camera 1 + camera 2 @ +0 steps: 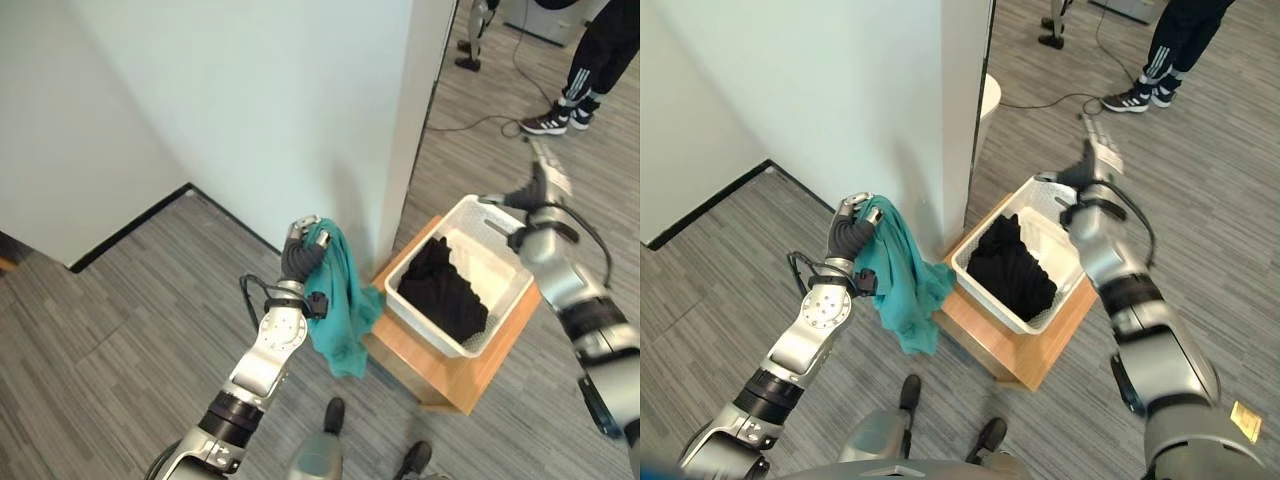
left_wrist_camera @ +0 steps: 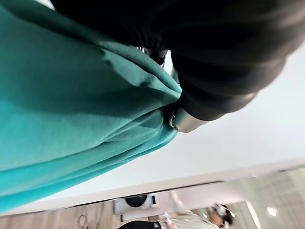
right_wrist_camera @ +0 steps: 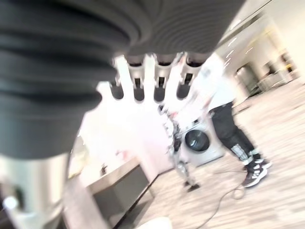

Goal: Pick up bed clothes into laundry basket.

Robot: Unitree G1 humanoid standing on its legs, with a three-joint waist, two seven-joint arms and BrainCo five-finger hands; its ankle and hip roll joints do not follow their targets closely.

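Note:
A teal garment (image 1: pixel 342 310) hangs in the air from my left hand (image 1: pixel 303 250), whose fingers are curled round its top; the left wrist view shows the teal cloth (image 2: pixel 71 114) bunched in that grip. It hangs just left of a white laundry basket (image 1: pixel 505 290) that holds black clothes (image 1: pixel 445 285) and something white. The basket sits on a low wooden stand (image 1: pixel 455 375). My right hand (image 1: pixel 545 185) is raised beyond the basket's far corner with straight fingers (image 3: pixel 147 81), holding nothing.
A white wall (image 1: pixel 280 110) with a corner edge stands right behind the left hand and the basket. A person's legs and shoes (image 1: pixel 570 100) are on the grey plank floor at the far right, near a cable.

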